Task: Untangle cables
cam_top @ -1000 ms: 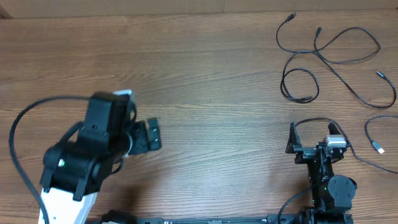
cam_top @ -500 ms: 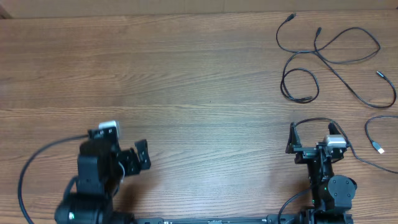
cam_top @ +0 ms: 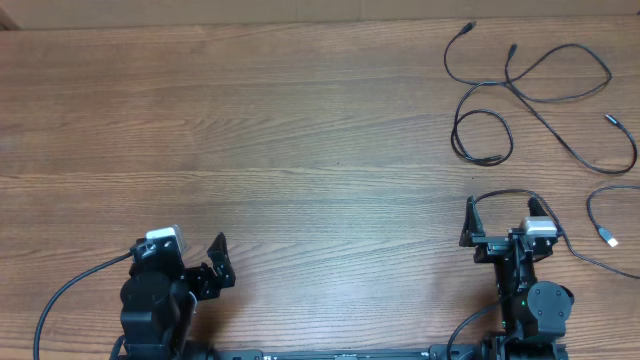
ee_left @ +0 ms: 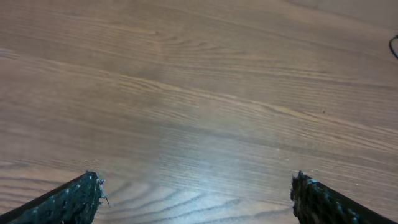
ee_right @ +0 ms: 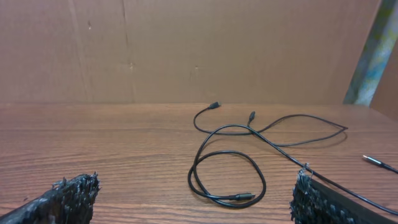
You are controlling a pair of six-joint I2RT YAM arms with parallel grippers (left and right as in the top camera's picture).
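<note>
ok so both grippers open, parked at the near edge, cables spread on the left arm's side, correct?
No: the cables lie on the right arm's side, per the overhead view. The left gripper and right gripper are open at the near edge.

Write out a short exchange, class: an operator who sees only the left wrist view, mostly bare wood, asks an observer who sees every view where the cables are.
Operator: Where are the cables?
Observer: The cables lie spread loosely at the far right of the table.
Operator: Is the right hand holding one?
Observer: No; the right hand is open and empty, near the front edge.
Operator: Anything close to it?
Observer: A silvery plug lies just to its right.
</note>
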